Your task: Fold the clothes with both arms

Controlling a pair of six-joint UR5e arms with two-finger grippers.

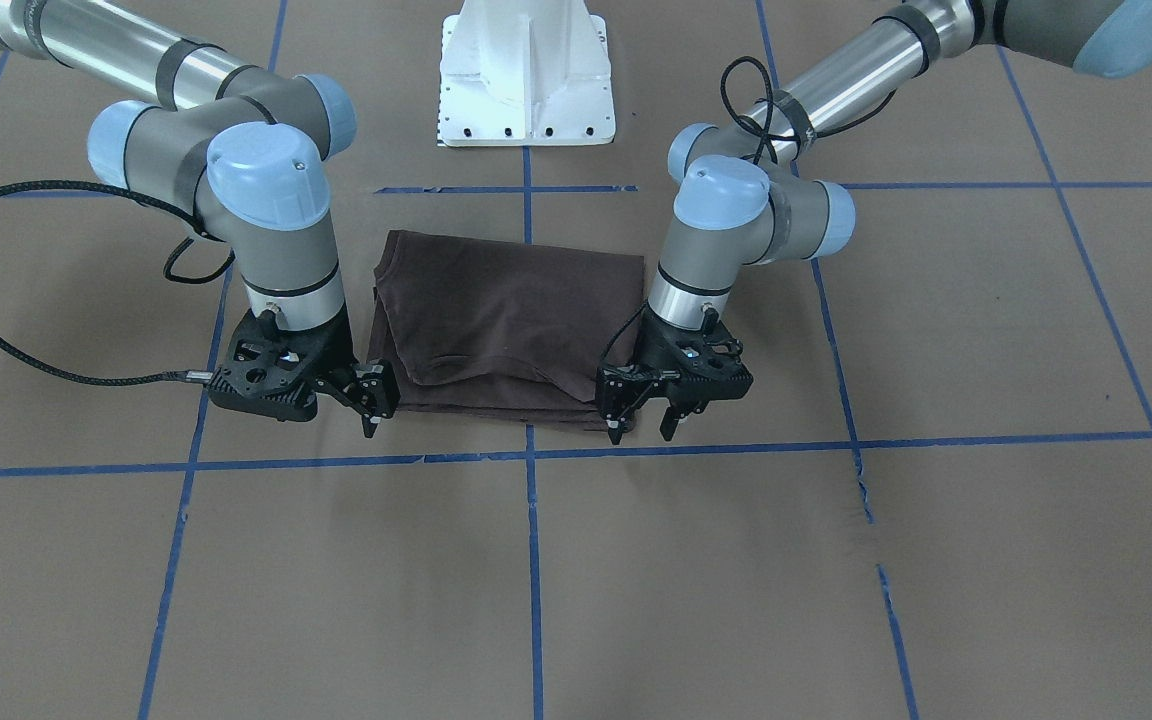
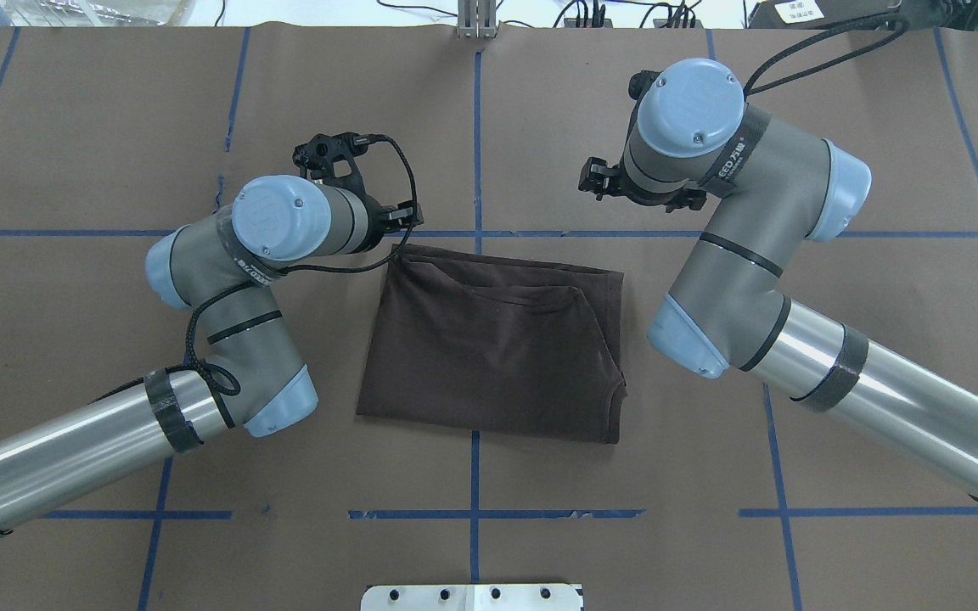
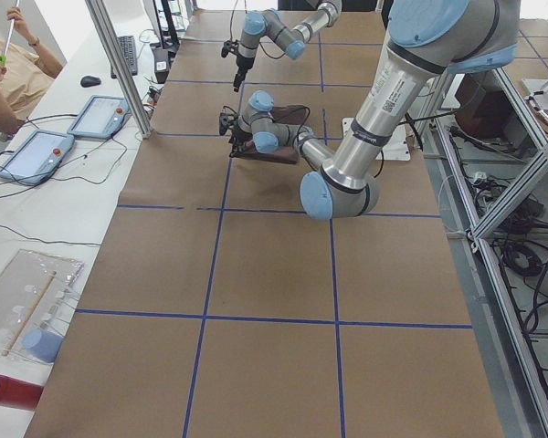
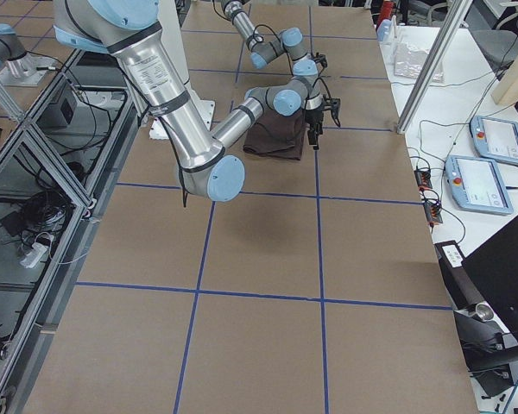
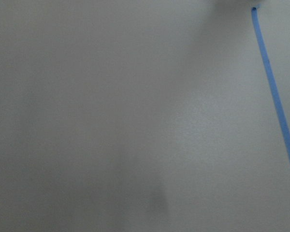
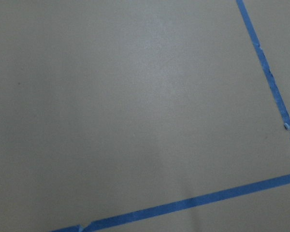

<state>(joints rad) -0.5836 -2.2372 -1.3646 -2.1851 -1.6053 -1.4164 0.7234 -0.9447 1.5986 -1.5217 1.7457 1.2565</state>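
Observation:
The dark brown T-shirt (image 1: 506, 310) lies folded into a rectangle on the brown paper between the arms; it also shows in the overhead view (image 2: 497, 339). Its collar and tags are hidden. My left gripper (image 1: 642, 425) is open and points down at the shirt's far-left corner, with one fingertip (image 1: 616, 428) at the cloth edge. It holds nothing. My right gripper (image 1: 366, 405) hangs beside the shirt's far-right corner, a little above the table. It looks open and empty. Both wrist views show only paper and blue tape.
The white pedestal base (image 1: 526, 75) stands behind the shirt. Blue tape lines (image 1: 536, 455) grid the paper. Tablets (image 3: 36, 151) and a seated person (image 3: 14, 64) are on the side bench past the table's far edge.

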